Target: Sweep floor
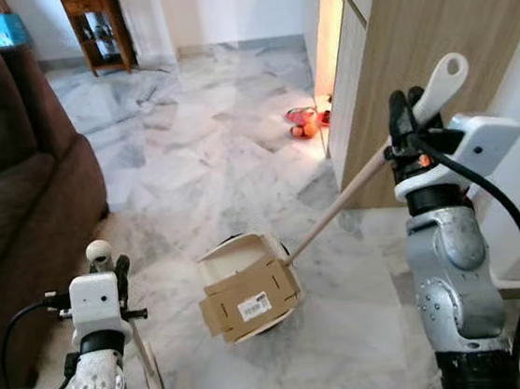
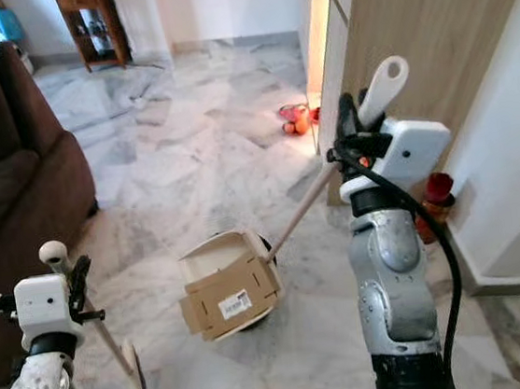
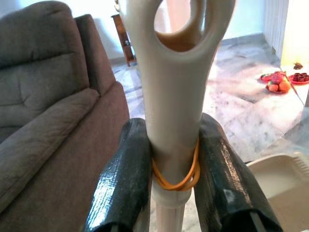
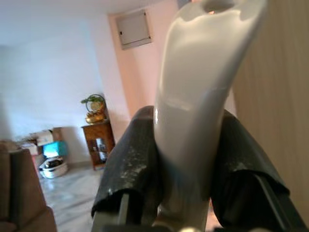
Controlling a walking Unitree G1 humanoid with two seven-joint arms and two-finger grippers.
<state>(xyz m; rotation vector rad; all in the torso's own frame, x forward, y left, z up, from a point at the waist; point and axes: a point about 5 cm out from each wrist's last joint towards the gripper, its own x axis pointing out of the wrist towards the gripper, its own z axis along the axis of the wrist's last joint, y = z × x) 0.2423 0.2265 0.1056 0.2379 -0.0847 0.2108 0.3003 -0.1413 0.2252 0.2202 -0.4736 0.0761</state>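
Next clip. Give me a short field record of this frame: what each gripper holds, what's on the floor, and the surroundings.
left gripper: shut on the broom handle, orange rubber band around it
right gripper: shut on the dustpan handle
dustpan: on the marble floor, between the arms
cardboard box: flattened, lying across the dustpan's front
sofa: brown, on the robot's left
wooden cabinet: on the robot's right

we count one cardboard box point(image 1: 250, 297) on the dustpan, and we place the rest from it: one brown sofa point(image 1: 15, 185) to its left, one wooden stand point(image 1: 98, 25) far beyond it, one plate of fruit point(image 1: 305, 124) beyond it to the right, and two long-handled tools, one handle point(image 1: 337, 206) reaching it.
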